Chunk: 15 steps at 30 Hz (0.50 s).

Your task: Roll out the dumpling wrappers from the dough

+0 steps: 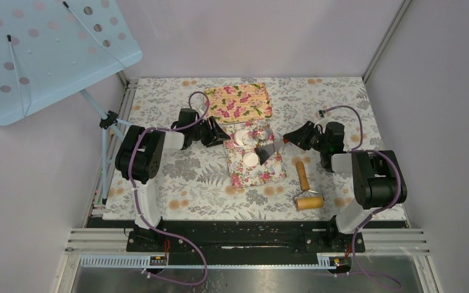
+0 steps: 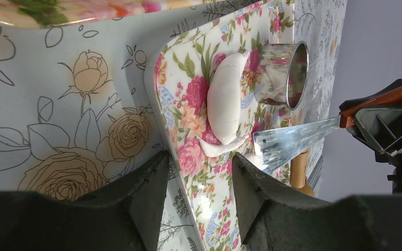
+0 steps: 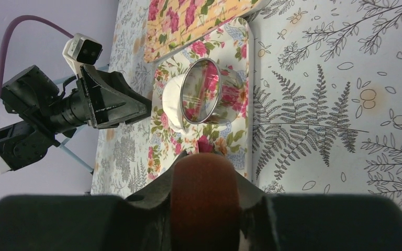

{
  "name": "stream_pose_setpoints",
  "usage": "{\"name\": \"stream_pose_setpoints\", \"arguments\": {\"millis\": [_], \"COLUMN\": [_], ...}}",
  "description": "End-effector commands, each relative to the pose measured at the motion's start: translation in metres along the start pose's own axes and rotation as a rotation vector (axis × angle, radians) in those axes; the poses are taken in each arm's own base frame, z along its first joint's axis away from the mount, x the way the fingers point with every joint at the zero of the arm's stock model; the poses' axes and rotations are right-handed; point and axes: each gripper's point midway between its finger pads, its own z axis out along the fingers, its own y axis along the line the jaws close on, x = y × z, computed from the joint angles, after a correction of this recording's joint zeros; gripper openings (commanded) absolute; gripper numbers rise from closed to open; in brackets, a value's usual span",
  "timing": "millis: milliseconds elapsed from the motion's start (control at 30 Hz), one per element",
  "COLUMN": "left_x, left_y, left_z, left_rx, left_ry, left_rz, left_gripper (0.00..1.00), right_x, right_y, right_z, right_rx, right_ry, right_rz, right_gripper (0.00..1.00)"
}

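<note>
Wooden roller (image 1: pixel 307 189) lies untouched toward the near right corner of the table (image 1: pixel 177 183), so rolling has probably not begun; this looks like portioning. Mid-table sits a glossy floral board (image 1: pixel 262 174). Your right pincer (image 1: pixel 290 137) is clamped on a red-handled knife (image 1: pixel 269 149), its flat steel tip at the dough (image 2: pixel 224 104), a soft, thick white puck just beside the shiny metal ring (image 2: pixel 280 73). A second dough piece (image 1: pixel 250 159) lies farther off. Left pincer (image 2: pixel 199 198) is half open, holding nothing, at the board's left edge. Next you'd need to slide the blade under the puck. A yellow floral board (image 1: pixel 241 101) sits by the far edge.
</note>
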Motion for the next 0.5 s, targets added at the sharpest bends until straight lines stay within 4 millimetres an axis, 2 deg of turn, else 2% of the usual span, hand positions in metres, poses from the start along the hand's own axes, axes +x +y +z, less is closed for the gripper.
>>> {"name": "stream_pose_setpoints", "arguments": {"millis": [0,467], "left_x": [-0.002,-0.001], "left_y": [-0.003,0.001], "left_z": [0.004,0.006], "left_rx": [0.027,0.018], "left_ry": [0.001,0.005], "left_rz": [0.007,-0.001], "left_gripper": [0.47,0.43], "right_x": [0.021,0.042], "right_y": [-0.011,0.001], "right_z": [0.007,0.022], "right_rx": [0.029,-0.032], "right_ry": [0.032,0.069], "right_rz": [-0.029,0.014], "right_gripper": [0.00,0.00]}}
